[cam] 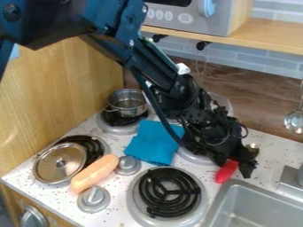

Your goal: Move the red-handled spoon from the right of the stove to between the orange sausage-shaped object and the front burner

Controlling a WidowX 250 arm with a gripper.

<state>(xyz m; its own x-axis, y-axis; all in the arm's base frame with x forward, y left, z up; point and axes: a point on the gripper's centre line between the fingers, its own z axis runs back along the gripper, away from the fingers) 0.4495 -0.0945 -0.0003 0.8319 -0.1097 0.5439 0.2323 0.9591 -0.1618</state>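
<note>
Nearest to me, at the lower right, is a grey sink (pixel 232 190); beside it on the speckled white table (pixel 115 218) sits the front burner (pixel 169 192), a black coil in a pale ring; a knob (pixel 93 199) stands to its left, with a pale orange, sausage-shaped toy (pixel 95 173) lying just behind that. Beyond the sink's edge, the black gripper (pixel 238 167) hangs low, right up against a red piece (pixel 226 171) slanting down by the table; I can't tell how far open it is, or whether it grips that piece. A metal lid (pixel 59 162) leans over the left burner (pixel 89 148); a second knob (pixel 127 165) is near a crumpled blue cloth (pixel 155 142); farther back, a metal pot (pixel 126 104) stands on another burner (pixel 120 121); a ladle (pixel 294 120) hangs at the right; above, a microwave (pixel 189 17) rests on a wooden shelf (pixel 260 36).
</note>
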